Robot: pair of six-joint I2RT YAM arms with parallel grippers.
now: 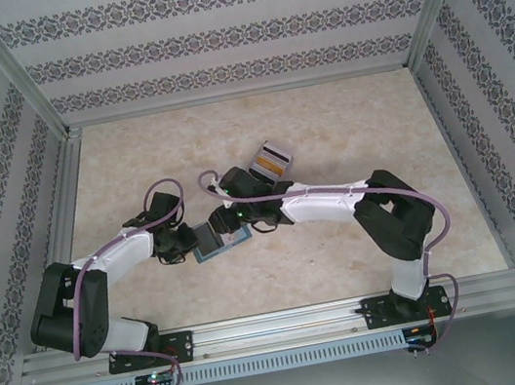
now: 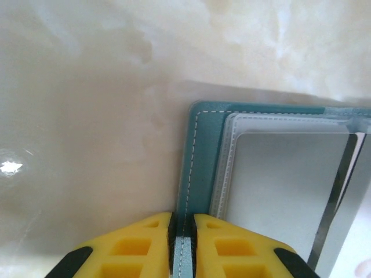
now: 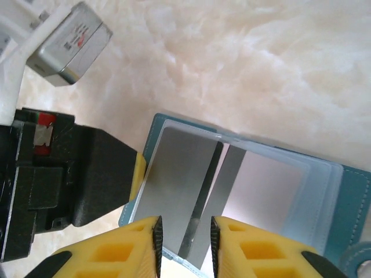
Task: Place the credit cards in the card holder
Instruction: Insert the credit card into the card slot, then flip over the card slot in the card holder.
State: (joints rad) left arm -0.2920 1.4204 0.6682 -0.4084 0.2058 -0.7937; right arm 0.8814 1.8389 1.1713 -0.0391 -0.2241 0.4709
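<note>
The card holder [image 1: 214, 242], a teal-blue wallet, lies open on the table between both arms, with a pale pocket page [image 2: 232, 150] facing up. My left gripper [image 2: 184, 231] is shut on the edge of its teal cover [image 2: 203, 150]. A grey credit card [image 3: 174, 179] with a dark stripe lies flat at the pocket page; how deep it sits I cannot tell. My right gripper [image 3: 185, 243] hovers over the card's near end, open, its pads apart on either side of the stripe and pinching nothing. The left gripper's yellow fingertip [image 3: 137, 174] shows at the wallet's left edge.
A clear grey-edged box of upright cards [image 1: 269, 161] stands just behind the right gripper [image 1: 233, 221]. Patterned walls and aluminium rails ring the marbled tabletop [image 1: 346, 128].
</note>
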